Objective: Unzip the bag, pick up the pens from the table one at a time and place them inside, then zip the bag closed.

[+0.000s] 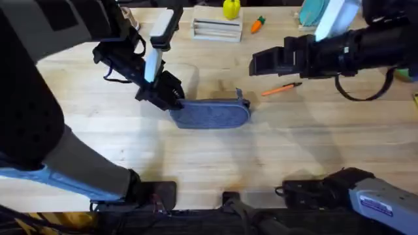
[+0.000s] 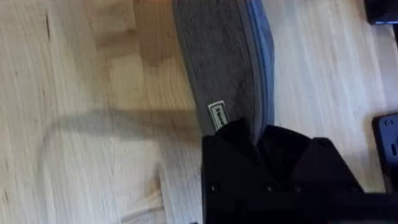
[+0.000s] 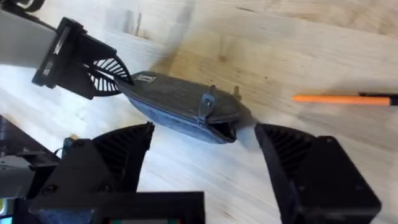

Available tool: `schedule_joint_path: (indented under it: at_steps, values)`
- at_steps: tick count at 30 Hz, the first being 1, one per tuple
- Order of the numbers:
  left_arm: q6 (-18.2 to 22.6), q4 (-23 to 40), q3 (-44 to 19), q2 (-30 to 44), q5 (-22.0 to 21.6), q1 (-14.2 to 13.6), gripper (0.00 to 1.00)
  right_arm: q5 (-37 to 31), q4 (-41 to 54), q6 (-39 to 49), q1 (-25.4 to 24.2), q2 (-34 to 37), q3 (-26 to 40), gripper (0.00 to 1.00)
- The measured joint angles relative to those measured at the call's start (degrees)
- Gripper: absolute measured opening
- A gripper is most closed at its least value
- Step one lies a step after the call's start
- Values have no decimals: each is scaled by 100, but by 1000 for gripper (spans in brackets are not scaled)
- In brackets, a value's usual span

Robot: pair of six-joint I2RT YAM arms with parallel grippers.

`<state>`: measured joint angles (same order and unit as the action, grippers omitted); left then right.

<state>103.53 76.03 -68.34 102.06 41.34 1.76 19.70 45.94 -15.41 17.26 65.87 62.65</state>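
Mid-desk, pouch: the bag [image 1: 212,113] lies lengthwise on the desk [image 1: 215,156], grey-blue, rounded ends, its long axis running left to right in the overhead view.
Left gripper: the left gripper [image 1: 171,96] is at the bag's left end, clenched on the fabric there; in the left wrist view the black fingers [image 2: 242,140] close over the end of the bag [image 2: 227,62] just beside a small white label [image 2: 216,116].
Right gripper: the right gripper [image 1: 266,62] hangs above the desk, beyond and to the right of the bag's right end, not touching it; the fingers [image 3: 314,165] are spread wide with nothing between them.
Bag relative to right gripper: in the right wrist view the bag [image 3: 180,102] lies ahead of the spread fingers, its near end in line with the gap between them.
Zipper: the metal pull [image 3: 207,102] stands up near the bag's right end; a dark opening shows at that end.
Pen: one orange pen [image 1: 282,89] with a dark tip lies on the desk to the right of the bag, well apart from it, below the right gripper in the overhead view.
Far edge: a carrot toy [image 1: 257,25] lies at the back of the desk.
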Motion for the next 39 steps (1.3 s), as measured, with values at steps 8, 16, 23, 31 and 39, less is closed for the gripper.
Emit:
schedule_joint_path:
  at_steps: [8, 16, 23, 31, 39]
  values:
    - [0, 0, 0, 0, 0, 0, 43, 63, -37, -202, 108, 593, -60, 997]
    - [0, 0, 0, 0, 0, 0, 43, 94, -580, -238, 730, 1432, -81, 997]
    - [0, 0, 0, -2, 0, 0, 43, 109, -652, -302, 953, 1926, -90, 997]
    - [0, 0, 0, 0, 0, 0, 43, 110, -655, -430, 953, 1953, -98, 935]
    - [0, 0, -1, 0, 0, 0, 43, 109, -650, -492, 953, 1976, -98, 449]
